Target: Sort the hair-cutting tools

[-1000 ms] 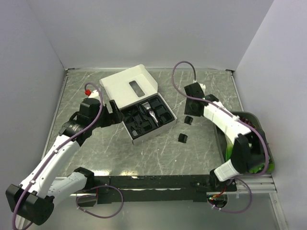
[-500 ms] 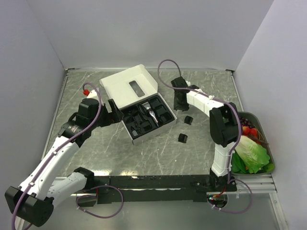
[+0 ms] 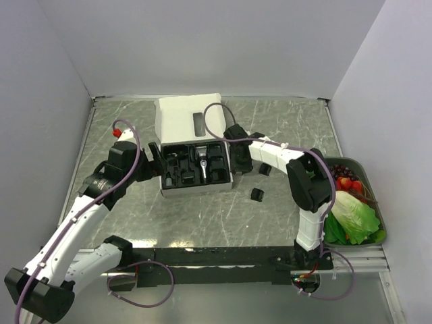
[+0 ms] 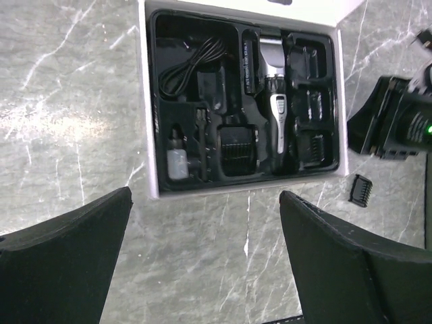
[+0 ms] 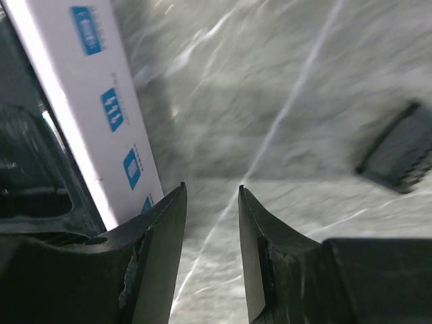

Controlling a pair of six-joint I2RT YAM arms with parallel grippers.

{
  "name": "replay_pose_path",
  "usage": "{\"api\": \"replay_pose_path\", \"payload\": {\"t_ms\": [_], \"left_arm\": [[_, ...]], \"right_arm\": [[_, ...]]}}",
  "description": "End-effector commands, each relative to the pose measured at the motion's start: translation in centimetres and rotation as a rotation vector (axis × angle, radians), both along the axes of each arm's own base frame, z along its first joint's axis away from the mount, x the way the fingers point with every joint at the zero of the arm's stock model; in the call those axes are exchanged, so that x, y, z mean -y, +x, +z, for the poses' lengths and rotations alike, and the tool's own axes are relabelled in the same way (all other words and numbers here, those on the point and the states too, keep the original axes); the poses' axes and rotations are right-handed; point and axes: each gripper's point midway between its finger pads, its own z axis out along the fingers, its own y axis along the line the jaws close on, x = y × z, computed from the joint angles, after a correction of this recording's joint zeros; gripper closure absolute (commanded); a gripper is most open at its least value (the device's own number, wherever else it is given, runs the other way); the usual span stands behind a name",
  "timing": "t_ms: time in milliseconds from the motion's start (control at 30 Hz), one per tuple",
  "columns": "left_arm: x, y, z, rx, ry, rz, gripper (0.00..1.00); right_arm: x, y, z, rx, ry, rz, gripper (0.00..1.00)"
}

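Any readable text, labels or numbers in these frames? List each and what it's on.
Nothing can be read in any view.
Blue squares printed on the white box side: too blurred to read.
Pale print along the black cylinder beside the clipper: too small to read.

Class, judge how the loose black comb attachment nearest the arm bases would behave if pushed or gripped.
The comb attachment looks like small moulded plastic: probably light and stiff. Lying flat on the smooth table, it would likely slide, not roll. Its toothed side may grip unevenly.
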Motion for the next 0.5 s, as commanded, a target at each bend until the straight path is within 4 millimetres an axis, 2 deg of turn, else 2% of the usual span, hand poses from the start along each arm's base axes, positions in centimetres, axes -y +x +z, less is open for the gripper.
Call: {"api": "replay_pose_path", "payload": {"t_ms": [0, 267, 467], "left_arm": [[-0.8, 0.0, 2.0, 0.056, 0.014, 0.018, 0.04], [-0.9, -0.4, 2.2, 0.062, 0.007, 0.021, 0.04], [-1.0, -0.8, 2.3, 0.063, -0.002, 0.022, 0.04]], "right_arm": [[-2.5, -1.3, 2.7, 0.034, 0.092, 0.017, 0.55], [-5.7, -2.8, 4.2, 0.027, 0.176, 0.089, 0.55], [-8.4, -3.7, 4.2, 0.020, 0.198, 0.148, 0.55]]}}
